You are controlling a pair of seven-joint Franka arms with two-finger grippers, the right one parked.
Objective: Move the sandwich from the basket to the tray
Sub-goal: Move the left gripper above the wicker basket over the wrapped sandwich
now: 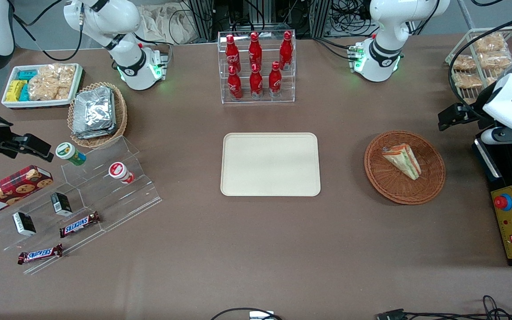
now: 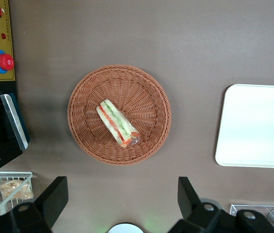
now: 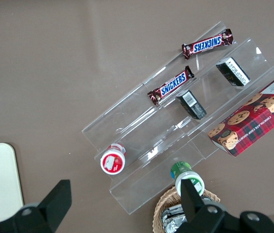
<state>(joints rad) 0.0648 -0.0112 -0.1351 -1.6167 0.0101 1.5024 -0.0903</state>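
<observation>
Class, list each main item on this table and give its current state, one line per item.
Sandwich: wrapped, lying in the basket.
Basket: holds only the sandwich.
Tray: empty, flat on the table.
Gripper: open, high above the table beside the basket, holding nothing.
Cola bottles: upright in the clear rack.

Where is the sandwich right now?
The sandwich lies in the brown basket, beside the tray, toward the working arm's end; the open gripper hangs above, empty.

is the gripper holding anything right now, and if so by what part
Nothing is held. The gripper is open and empty, up above the table, while the sandwich lies untouched in the basket.
</observation>
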